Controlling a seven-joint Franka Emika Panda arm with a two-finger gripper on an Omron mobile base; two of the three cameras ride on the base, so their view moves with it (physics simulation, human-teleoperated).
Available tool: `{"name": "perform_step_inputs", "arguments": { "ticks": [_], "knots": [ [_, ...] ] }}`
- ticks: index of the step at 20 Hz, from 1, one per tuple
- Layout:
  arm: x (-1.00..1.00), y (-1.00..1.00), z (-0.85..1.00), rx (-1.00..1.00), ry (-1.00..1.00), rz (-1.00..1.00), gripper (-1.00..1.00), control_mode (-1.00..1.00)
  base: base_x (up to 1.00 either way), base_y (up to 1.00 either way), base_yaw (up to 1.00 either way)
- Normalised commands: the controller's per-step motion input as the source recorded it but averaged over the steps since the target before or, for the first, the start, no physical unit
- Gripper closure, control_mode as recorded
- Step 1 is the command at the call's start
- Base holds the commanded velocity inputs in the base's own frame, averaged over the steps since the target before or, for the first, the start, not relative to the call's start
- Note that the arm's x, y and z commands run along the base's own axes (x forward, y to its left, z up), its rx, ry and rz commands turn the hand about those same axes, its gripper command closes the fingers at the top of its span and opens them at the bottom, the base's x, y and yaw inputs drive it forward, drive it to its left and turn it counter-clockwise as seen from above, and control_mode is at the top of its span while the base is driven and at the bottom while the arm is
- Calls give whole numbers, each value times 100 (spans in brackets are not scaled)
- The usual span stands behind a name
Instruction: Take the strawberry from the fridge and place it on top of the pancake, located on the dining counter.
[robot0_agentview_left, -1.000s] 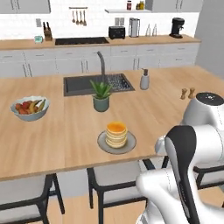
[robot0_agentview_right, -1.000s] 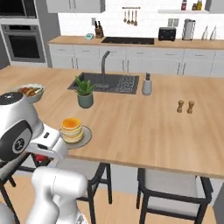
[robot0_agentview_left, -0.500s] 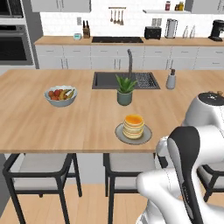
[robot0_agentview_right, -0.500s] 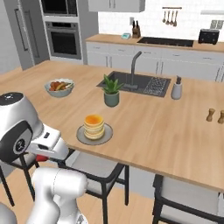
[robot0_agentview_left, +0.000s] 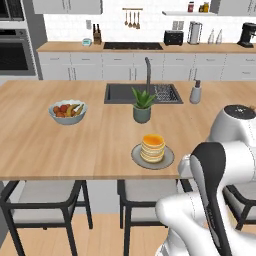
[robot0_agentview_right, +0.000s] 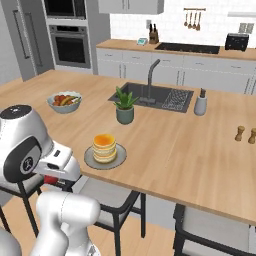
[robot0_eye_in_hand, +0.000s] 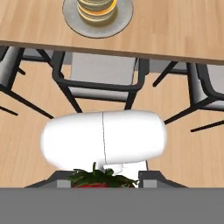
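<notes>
The strawberry (robot0_eye_in_hand: 98, 180) shows its green top and a sliver of red at the bottom of the hand view, with my gripper (robot0_eye_in_hand: 104, 181) shut on it. In the right base view the strawberry (robot0_agentview_right: 50, 179) is a red spot under my hand, in front of the dining counter (robot0_agentview_right: 175, 150). The pancake (robot0_agentview_left: 152, 147) stands on its grey plate (robot0_agentview_left: 165, 160) near the counter's front edge, also visible as the pancake (robot0_agentview_right: 104, 146) and the pancake (robot0_eye_in_hand: 97, 6). My gripper (robot0_agentview_right: 52, 178) hangs above countertop height, short of the plate. The grey fridge (robot0_agentview_right: 15, 45) stands far left.
A fruit bowl (robot0_agentview_left: 67, 111), a potted plant (robot0_agentview_left: 142, 106), the sink (robot0_agentview_left: 120, 93) and a soap dispenser (robot0_agentview_left: 195, 92) are on the counter. Salt and pepper shakers (robot0_agentview_right: 246, 134) stand at right. Dark-framed stools (robot0_eye_in_hand: 103, 76) sit under the counter edge. Wall ovens (robot0_agentview_right: 72, 45) are beside the fridge.
The whole scene slid right in both base views as the camera moved, mostly in the first half second. The strawberry stays in my gripper.
</notes>
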Motion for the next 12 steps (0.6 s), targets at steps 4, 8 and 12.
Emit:
{"name": "perform_step_inputs", "arguments": {
  "ticks": [4,8,12],
  "knots": [
    [100,0,-16,4,15,0,100,-100,0,0,0],
    [100,-15,-1,11,22,0,100,-100,0,0,0],
    [100,-2,-2,2,27,0,100,-100,0,0,0]
  ]
}}
